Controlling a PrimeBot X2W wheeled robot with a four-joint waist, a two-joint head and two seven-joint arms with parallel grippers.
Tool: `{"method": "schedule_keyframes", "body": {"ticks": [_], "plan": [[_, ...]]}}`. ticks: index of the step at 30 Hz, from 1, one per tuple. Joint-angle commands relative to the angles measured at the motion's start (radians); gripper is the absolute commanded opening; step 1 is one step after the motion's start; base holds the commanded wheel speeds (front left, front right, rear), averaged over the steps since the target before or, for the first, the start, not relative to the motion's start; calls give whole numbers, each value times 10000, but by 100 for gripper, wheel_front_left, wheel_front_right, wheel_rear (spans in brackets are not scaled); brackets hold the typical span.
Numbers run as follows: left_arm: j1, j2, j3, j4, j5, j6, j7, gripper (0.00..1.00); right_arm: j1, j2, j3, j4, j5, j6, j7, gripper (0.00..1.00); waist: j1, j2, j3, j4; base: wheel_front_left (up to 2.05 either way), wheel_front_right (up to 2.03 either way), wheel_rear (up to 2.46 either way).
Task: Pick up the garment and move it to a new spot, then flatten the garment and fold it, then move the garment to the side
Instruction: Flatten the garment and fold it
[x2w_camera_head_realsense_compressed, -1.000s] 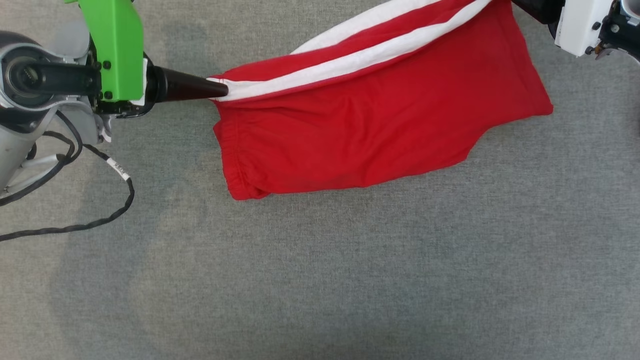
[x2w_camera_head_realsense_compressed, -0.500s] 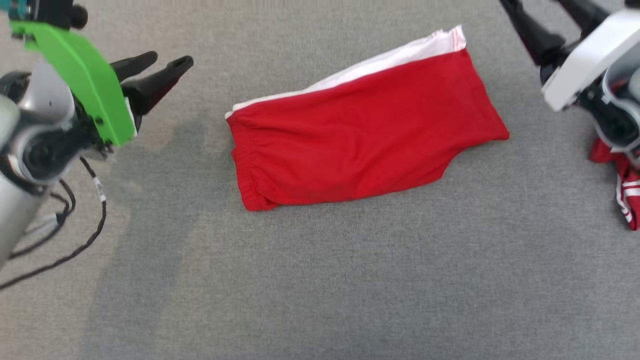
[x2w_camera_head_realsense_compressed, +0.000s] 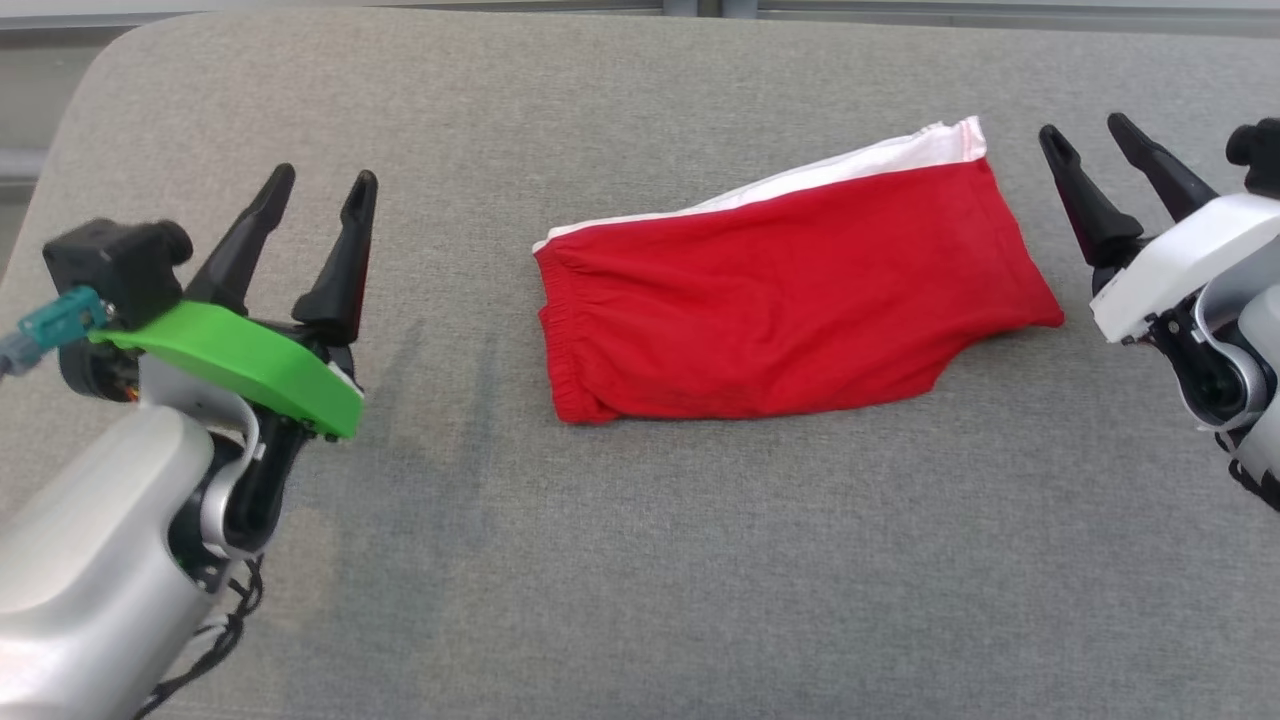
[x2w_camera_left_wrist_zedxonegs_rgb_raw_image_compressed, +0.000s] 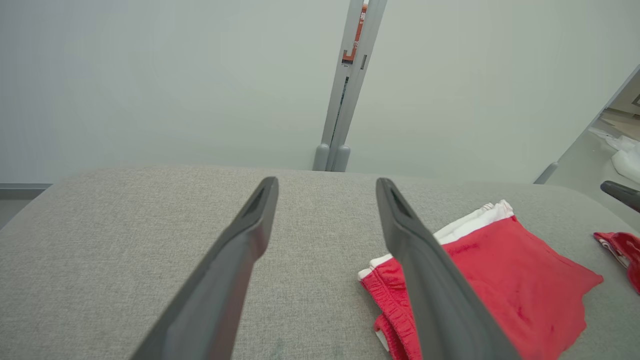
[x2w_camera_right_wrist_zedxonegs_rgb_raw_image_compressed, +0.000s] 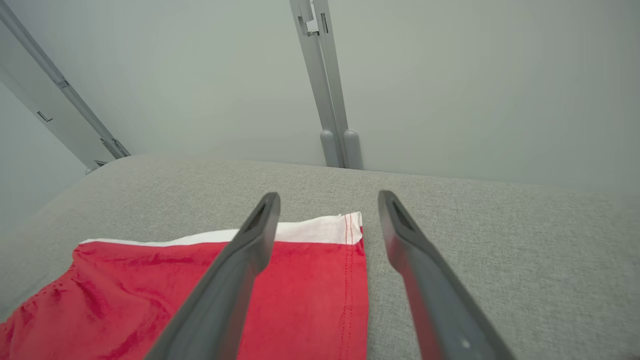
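The garment (x2w_camera_head_realsense_compressed: 790, 300), red shorts with a white side stripe, lies folded in half on the grey table (x2w_camera_head_realsense_compressed: 640, 560), waistband to the left. It also shows in the left wrist view (x2w_camera_left_wrist_zedxonegs_rgb_raw_image_compressed: 505, 280) and the right wrist view (x2w_camera_right_wrist_zedxonegs_rgb_raw_image_compressed: 210, 295). My left gripper (x2w_camera_head_realsense_compressed: 322, 185) stands open to the left of the garment, apart from it, with nothing between its fingers. My right gripper (x2w_camera_head_realsense_compressed: 1088, 135) stands open just right of the garment's hem, also holding nothing. From the wrists, the left gripper (x2w_camera_left_wrist_zedxonegs_rgb_raw_image_compressed: 327, 184) and the right gripper (x2w_camera_right_wrist_zedxonegs_rgb_raw_image_compressed: 329, 198) both hover beside the cloth.
A second red piece of clothing with white stripes (x2w_camera_left_wrist_zedxonegs_rgb_raw_image_compressed: 622, 250) lies far to the right on the table. A pale wall with a grey post (x2w_camera_left_wrist_zedxonegs_rgb_raw_image_compressed: 350, 85) stands behind the table's rounded far edge. Bare table stretches in front of the garment.
The left gripper let go of the garment's waistband corner and both arms drew back to the sides. The garment now lies folded flat. The head camera has tilted, so the whole picture shifted.
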Motion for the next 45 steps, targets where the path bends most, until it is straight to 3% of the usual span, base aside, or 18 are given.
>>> {"method": "schedule_keyframes", "body": {"ticks": [1, 6, 17, 26, 27, 28, 29, 30, 34, 45], "plan": [[466, -220, 206, -197, 211, 206, -97, 100, 266, -24, -141, 197, -36, -15, -20, 100, 0, 0, 55, 452, 0, 0, 0], [1850, -1054, 1245, -844, 895, 477, -140, 100, 505, -91, 47, 1066, 454, -15, 222, 100, 0, 0, 239, 1045, 0, 0, 0], [4061, -2952, 3153, -1013, 2957, -145, -138, 100, 163, -306, 546, 2713, 1772, -14, 2246, 100, 0, 0, 501, 2111, 0, 0, 0], [4773, -3703, 3943, -646, 4132, -635, -139, 100, 515, 163, 809, 2436, 2924, -4, 3745, 100, 0, 0, 372, 2248, 0, 0, 0], [4807, -3769, 4027, -630, 4321, -653, -139, 100, 534, 171, 850, 2386, 2973, -6, 3742, 58, 0, 0, 326, 2225, 0, 0, 0], [4839, -3836, 4076, -605, 4469, -691, -139, 100, 532, 171, 860, 2352, 2991, -6, 3657, 31, 0, 0, 296, 2206, 0, 0, 0], [4885, -3898, 4136, -583, 4696, -755, -140, 100, 546, 187, 868, 2333, 3017, -6, 3542, 8, 0, 0, 243, 2173, 0, 0, 0], [4903, -3941, 4202, -590, 4876, -781, -140, 100, 532, 203, 883, 2343, 3023, -6, 3452, 0, 0, 0, 201, 2146, 0, 0, 0], [5049, -3930, 4262, -417, 5763, -802, -140, 100, 622, 211, 862, 2292, 3111, -9, 2911, 0, 0, 0, -91, 1928, 0, 0, 0], [6066, -4151, 4861, -121, 6540, -1205, -140, 100, 1778, 50, 1083, 1279, 3508, -9, 1860, 0, 0, 0, -1318, 576, 0, 0, 0]]}}
